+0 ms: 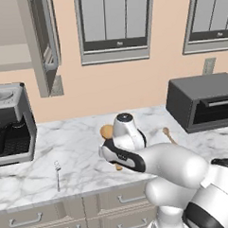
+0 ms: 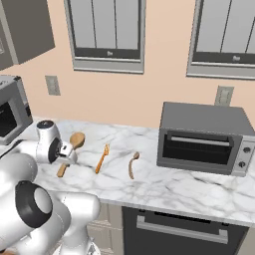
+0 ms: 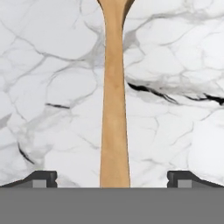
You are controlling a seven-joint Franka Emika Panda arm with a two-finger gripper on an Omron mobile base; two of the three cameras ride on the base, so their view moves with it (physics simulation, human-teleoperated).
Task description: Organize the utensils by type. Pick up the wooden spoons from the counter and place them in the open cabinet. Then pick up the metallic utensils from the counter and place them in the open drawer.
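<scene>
While the white arm's two-finger gripper hangs over the white grey-veined marble counter, its dark fingertips stand wide apart on either side of the large light-brown wooden spoon's straight handle. No contact and nothing held; jaws well open.

Left base view, left to right:
- wall cabinet with grey-beige panelled door swung open at 10 o'clock, pale shelf inside
- black-and-silver coffee machine at 9 o'clock on the counter
- thin small silver utensil near the front edge, at 9 o'clock from the arm, well apart from it
- beige-grey drawer fronts with metal bar handles below the edge; cannot tell from here which one is open
- round bowl of the large spoon showing just left of the wrist; the arm covers the middle, and the handle's end shows below the hand

Right base view, left to right:
- large spoon right beside the wrist, bowl toward 1 o'clock
- slim orange fork with short tines just right of it, separate
- smaller tan curved wooden spoon further right, near the fork, not touching
- dark grey toaster oven at 3 o'clock, well apart from the utensils

Nothing lies between the fingers and the handle. The fork is the nearest neighbour.
</scene>
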